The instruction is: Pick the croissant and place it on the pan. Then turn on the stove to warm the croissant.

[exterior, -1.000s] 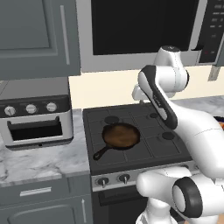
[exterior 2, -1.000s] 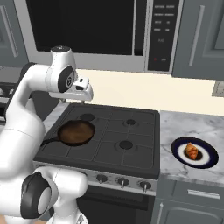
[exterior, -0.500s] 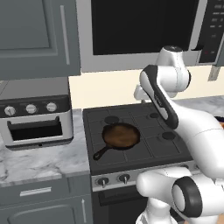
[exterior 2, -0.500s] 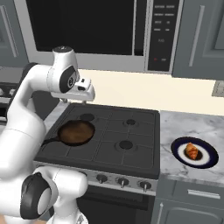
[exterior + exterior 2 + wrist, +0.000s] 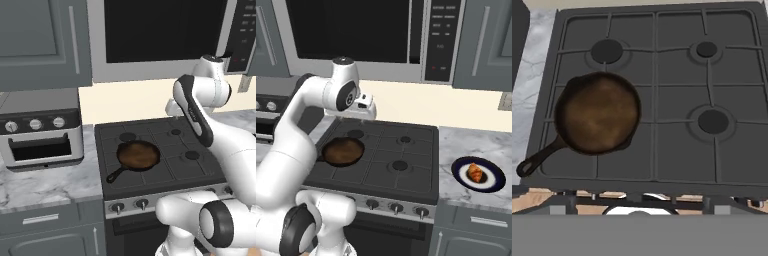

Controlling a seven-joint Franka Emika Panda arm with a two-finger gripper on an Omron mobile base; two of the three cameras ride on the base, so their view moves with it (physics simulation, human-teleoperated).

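Croissant sits on a plate with a dark blue rim and a white ring inside it, on the marble surface right of the stove. I see the pan on the front-left grate, its handle pointing toward the front-left corner, its inside bare. My tool hangs high above the stove's front half, well apart from pan and croissant, jaws spread wide and holding nothing. A toaster oven stands left of the stove.
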